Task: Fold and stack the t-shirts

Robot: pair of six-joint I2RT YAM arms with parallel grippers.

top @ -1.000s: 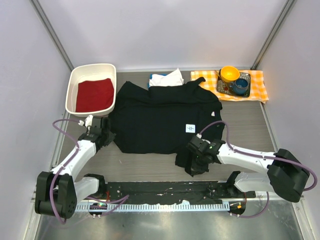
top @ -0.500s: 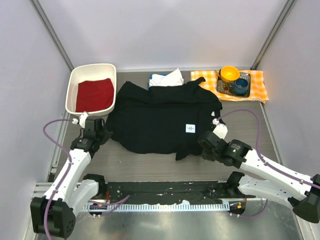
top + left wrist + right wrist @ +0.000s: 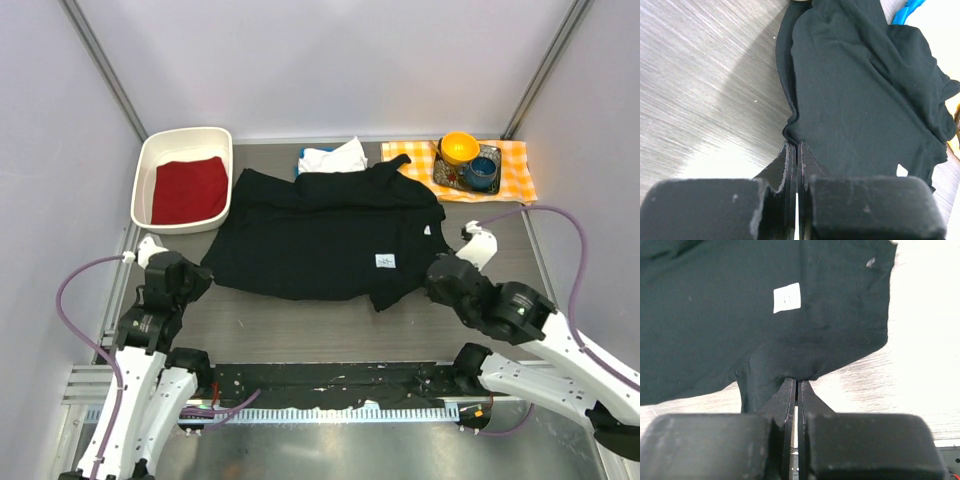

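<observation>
Far left: white bin (image 3: 146, 172) with a red cloth (image 3: 188, 188) in it, close to the left wall. Its near rim sits just behind your left gripper (image 3: 203, 277).

Left gripper is raised well above the table (image 3: 300, 325), jaws pinched tight on the near-left corner of the black shirt (image 3: 310, 235). In the wrist view the hem corner is caught right at the fingertips (image 3: 786, 165). Bare table runs from that corner out to the left edge, so you have room on that side.

Centre: the black shirt is spread wide, side to side, and mostly flat.
- Its far-left corner lies just beside the bin's right rim.
- Its far edge overlaps the near edge of the white shirt (image 3: 338, 157).
- A sliver of the blue shirt (image 3: 301, 153) shows at the white one's left.
- The near hem slants, and a bare strip of table lies between it and the arm bases.
- The cloth is smooth across the middle and rumpled along the far-right shoulder.
- The small white label (image 3: 385, 261) faces up near the right end.
- The near-right corner hangs in a loose point.

Right gripper (image 3: 432, 278) is also clamped on the black shirt, at its right edge. The wrist view shows a bunched fold held at the fingertips (image 3: 788, 390). Bare table runs from there to the right edge.

Far right: checked cloth (image 3: 515, 170) with a tray (image 3: 447, 182), orange bowl (image 3: 459, 147) and blue cup (image 3: 481, 172), well apart from that gripper. The shirt's far-right tip reaches the cloth's left edge. I can't tell if they touch.
</observation>
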